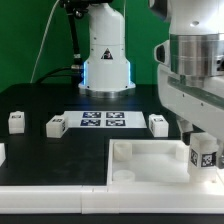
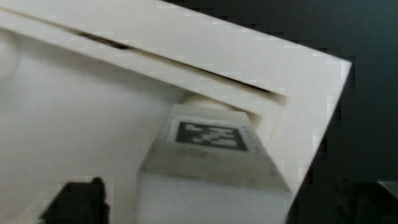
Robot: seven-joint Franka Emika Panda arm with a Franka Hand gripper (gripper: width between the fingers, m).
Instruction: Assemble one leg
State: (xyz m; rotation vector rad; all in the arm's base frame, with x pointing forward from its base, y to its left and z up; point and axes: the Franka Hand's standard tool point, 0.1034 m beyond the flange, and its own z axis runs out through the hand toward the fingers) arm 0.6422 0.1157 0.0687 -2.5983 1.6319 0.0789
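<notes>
My gripper (image 1: 202, 146) is open around a leg (image 1: 206, 158), a small white block with a black-and-white tag. The leg stands upright at the near corner, on the exterior view's right, of the large white square tray-like piece (image 1: 150, 168). In the wrist view the leg (image 2: 210, 150) stands with room to spare between my dark fingertips (image 2: 75, 200), with its tagged end against the tray's raised corner (image 2: 231, 70). I cannot tell if the leg is seated in a socket. My gripper (image 2: 214, 208) sits at the exterior view's right edge.
Three more legs stand on the black table: two at the exterior view's left (image 1: 17, 121) (image 1: 57, 125) and one right of the marker board (image 1: 158, 123). The marker board (image 1: 102, 120) lies behind the tray. The robot base (image 1: 105, 60) stands at the back.
</notes>
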